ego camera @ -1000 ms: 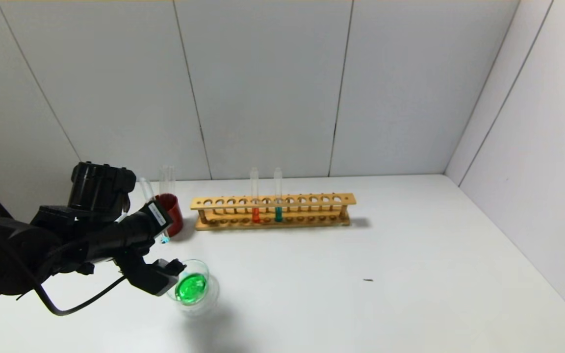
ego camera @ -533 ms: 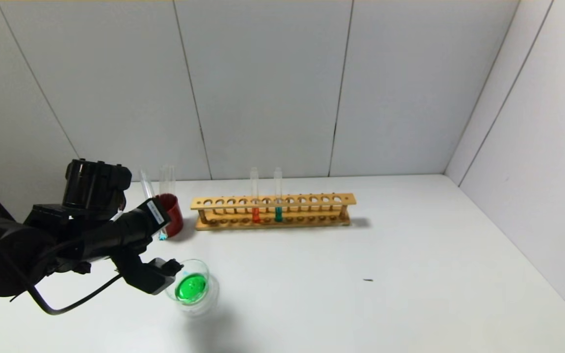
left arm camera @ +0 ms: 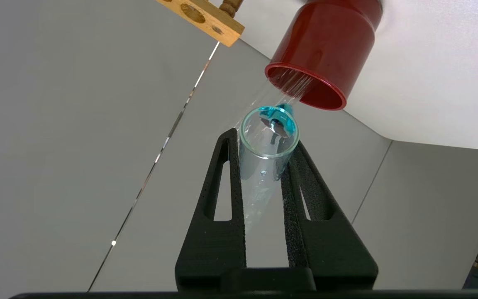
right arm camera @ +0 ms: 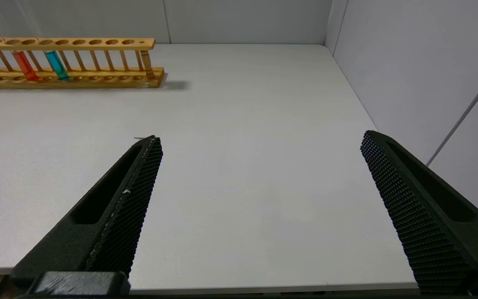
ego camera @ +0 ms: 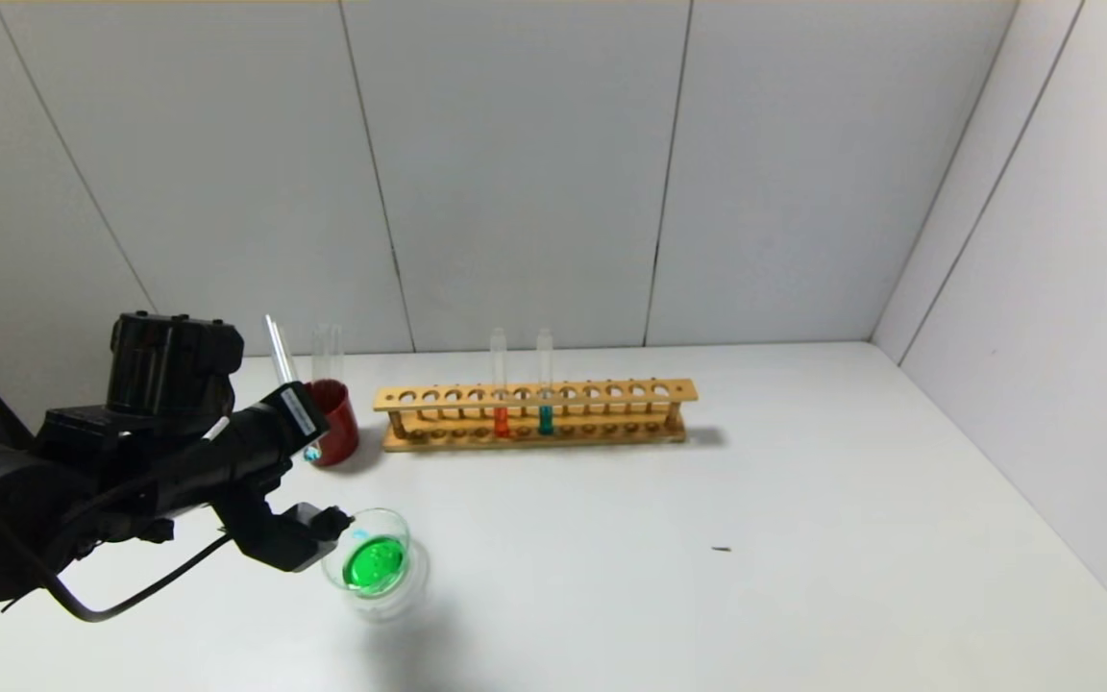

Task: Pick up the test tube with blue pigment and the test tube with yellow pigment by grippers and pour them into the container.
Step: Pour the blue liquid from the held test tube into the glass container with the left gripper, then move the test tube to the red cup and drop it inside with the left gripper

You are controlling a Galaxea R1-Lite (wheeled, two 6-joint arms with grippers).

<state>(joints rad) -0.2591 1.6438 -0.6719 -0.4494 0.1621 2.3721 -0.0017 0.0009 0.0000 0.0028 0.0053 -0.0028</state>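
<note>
the left gripper reaches high over the desk's left side, jaws clamped on a nearly empty blue-tinged tube beside the red cup. the glass dish of green liquid sits just below. the right gripper hangs with jaws spread wide, holding nothing.

A dark red cup and tan wooden rack holding orange and teal liquids stand near the white worktop's far edge; the clear dish holds bright green.
</note>
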